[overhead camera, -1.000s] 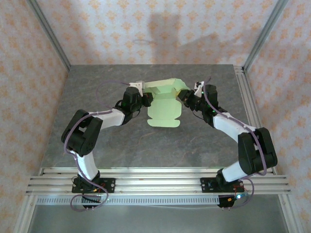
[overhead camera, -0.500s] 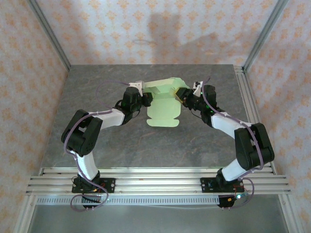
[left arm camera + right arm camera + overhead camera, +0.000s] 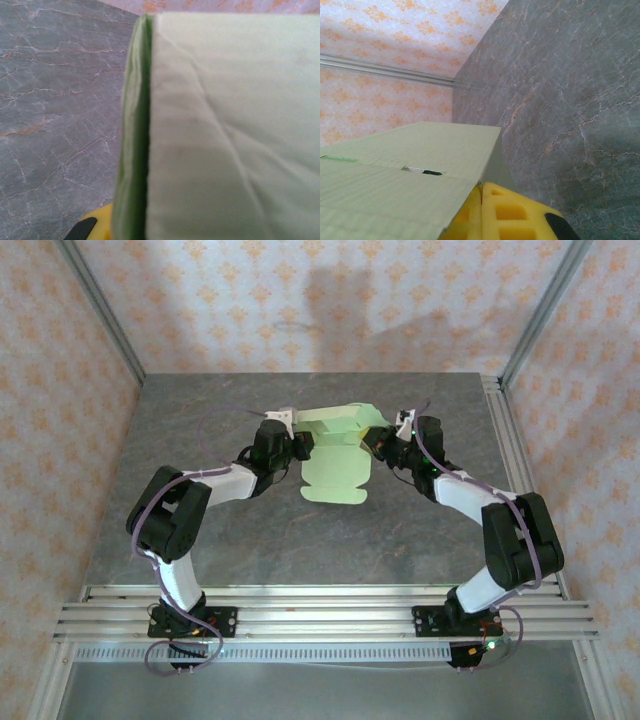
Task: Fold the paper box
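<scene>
Two grippers meet at the paper box [image 3: 335, 455], which lies toward the table's [image 3: 300, 540] far edge, midway between its sides, with its far part folded up. On its left side the left gripper [image 3: 300, 447] is clamped tight on the card. At its right end sits the right gripper [image 3: 372, 440]; pinching or just touching, I cannot tell.

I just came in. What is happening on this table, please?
Two robot arms are working on a pale green card box on the grey marbled table. The left claw is shut on its left end. The right claw is at its right end, but its grip is unclear. The box is only partly folded.
</scene>
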`<action>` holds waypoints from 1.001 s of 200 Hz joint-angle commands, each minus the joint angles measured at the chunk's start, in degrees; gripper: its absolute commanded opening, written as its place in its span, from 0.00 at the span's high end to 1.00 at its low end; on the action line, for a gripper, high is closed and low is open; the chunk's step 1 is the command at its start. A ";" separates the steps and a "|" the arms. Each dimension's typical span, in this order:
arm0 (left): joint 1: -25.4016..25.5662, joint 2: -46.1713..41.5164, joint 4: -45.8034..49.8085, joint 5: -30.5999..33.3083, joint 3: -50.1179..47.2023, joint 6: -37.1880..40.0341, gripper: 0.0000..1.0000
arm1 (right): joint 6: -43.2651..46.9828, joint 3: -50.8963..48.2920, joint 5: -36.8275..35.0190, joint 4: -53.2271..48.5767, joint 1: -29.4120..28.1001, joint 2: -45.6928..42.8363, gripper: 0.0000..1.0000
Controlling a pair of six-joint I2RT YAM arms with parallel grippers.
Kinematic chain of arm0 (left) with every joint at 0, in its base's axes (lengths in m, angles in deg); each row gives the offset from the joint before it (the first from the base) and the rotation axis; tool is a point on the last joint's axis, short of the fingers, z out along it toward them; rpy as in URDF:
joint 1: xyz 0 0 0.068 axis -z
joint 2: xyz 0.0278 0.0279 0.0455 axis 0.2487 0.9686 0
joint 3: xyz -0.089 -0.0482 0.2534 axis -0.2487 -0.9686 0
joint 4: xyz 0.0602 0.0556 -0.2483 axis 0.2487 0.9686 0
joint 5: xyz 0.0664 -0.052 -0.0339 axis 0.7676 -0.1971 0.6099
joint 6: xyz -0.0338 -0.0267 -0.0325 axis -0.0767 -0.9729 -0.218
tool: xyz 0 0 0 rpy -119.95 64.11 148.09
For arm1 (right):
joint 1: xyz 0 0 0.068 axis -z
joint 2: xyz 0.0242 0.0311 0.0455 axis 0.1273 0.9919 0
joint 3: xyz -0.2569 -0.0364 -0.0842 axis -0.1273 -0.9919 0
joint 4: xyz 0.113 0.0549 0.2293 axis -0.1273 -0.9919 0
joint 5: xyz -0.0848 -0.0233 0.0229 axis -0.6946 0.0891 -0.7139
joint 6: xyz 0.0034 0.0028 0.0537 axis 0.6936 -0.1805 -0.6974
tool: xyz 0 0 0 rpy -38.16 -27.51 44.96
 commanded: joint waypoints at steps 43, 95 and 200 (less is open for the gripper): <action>0.31 -0.38 0.36 3.69 1.96 -1.50 1.00 | 0.32 0.15 -1.41 0.47 -1.48 0.65 0.97; 0.30 -0.61 0.72 4.50 1.92 -1.50 1.00 | 1.08 0.24 -2.56 -0.66 -1.46 -0.40 0.81; -0.37 -0.89 4.07 11.04 1.59 -4.49 1.00 | 9.36 -0.42 -12.81 -10.82 -1.24 -8.90 0.42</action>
